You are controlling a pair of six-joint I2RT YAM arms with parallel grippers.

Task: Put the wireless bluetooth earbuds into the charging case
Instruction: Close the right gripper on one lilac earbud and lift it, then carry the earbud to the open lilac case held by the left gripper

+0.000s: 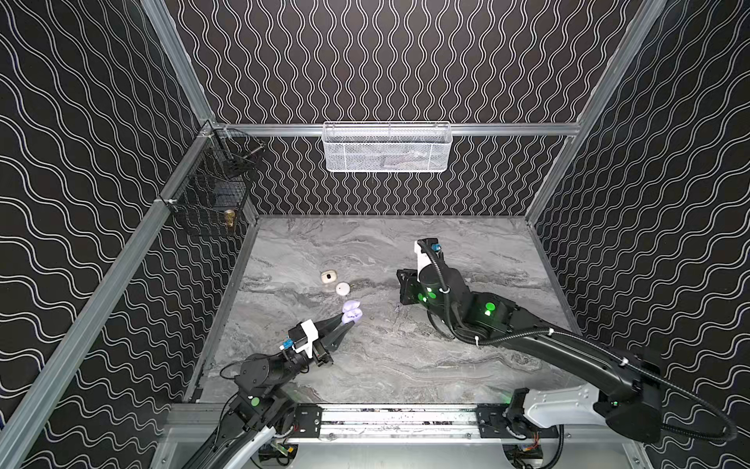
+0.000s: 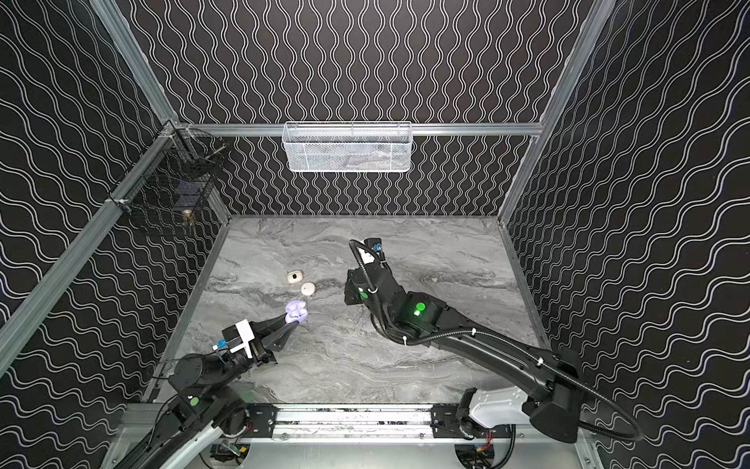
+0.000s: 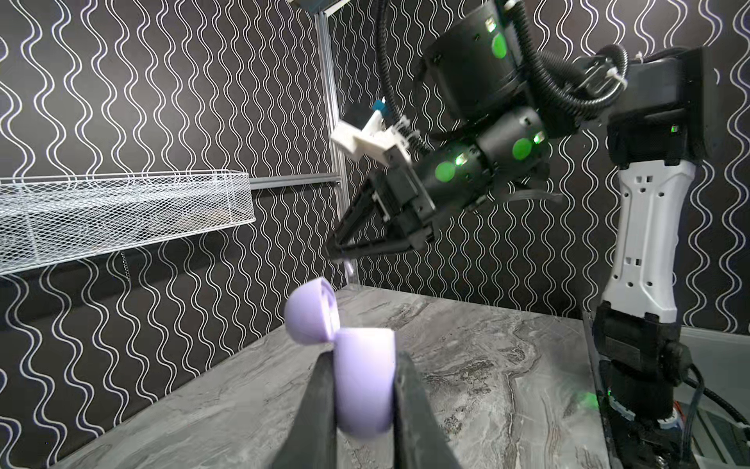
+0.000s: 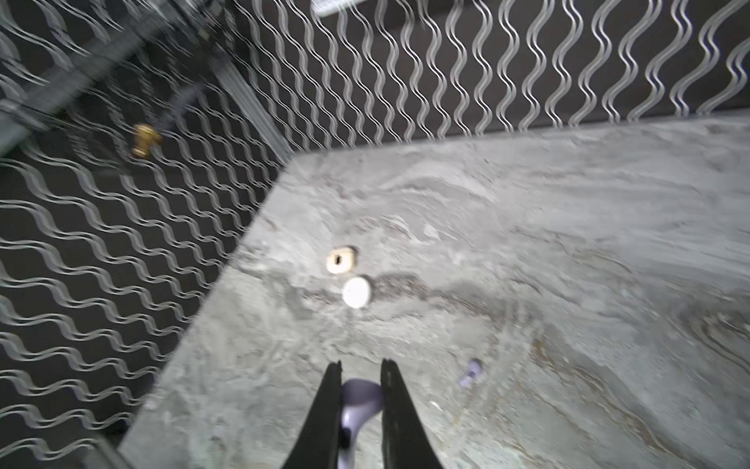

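My left gripper (image 1: 345, 321) (image 3: 363, 357) is shut on the base of a lilac charging case (image 1: 351, 312) (image 2: 295, 310) (image 3: 365, 385), which it holds well above the marble table at centre left. The case's lid (image 3: 310, 314) stands open. My right gripper (image 4: 361, 365) (image 3: 339, 251) hangs to the right of the case and higher. It is shut on a lilac earbud (image 4: 359, 400), whose stem runs back between the fingers. A second lilac earbud (image 4: 470, 371) lies loose on the table close to that gripper.
A cream square case (image 1: 328, 277) (image 4: 341, 260) and a white round case (image 1: 343, 288) (image 4: 356, 291) lie on the table behind the lilac case. A white mesh basket (image 1: 387, 148) hangs on the back wall, a black wire basket (image 1: 211, 191) on the left wall.
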